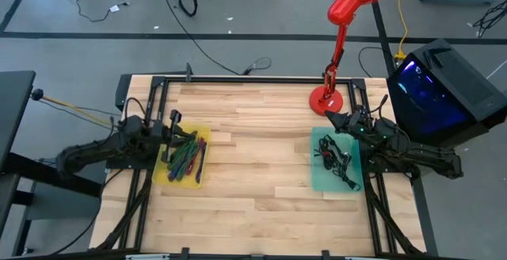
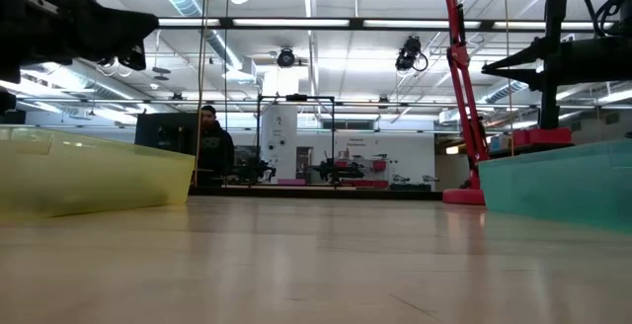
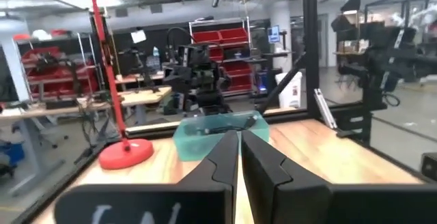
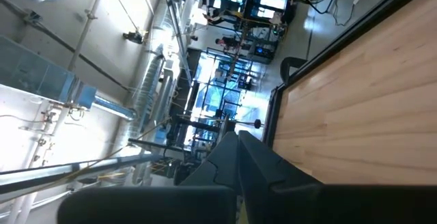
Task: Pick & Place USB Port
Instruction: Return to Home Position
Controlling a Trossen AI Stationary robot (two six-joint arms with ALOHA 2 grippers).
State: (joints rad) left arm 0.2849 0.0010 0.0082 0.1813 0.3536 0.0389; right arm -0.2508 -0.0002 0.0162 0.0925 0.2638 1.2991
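The black charger cables [image 1: 337, 155] lie tangled inside the green bin [image 1: 319, 182]. The right gripper [image 4: 236, 141] hangs by that bin's back edge, fingers pressed together, holding nothing. Across the wooden table [image 1: 253, 181] from the green bin, the left gripper [image 3: 240, 139] hangs by the yellow bin [image 1: 161, 177] of coloured cables [image 1: 184, 155], fingers likewise pressed together and empty. A red desk lamp [image 1: 326, 100] stands just behind the green bin

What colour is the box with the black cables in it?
Teal green bin; seen best in the high view.
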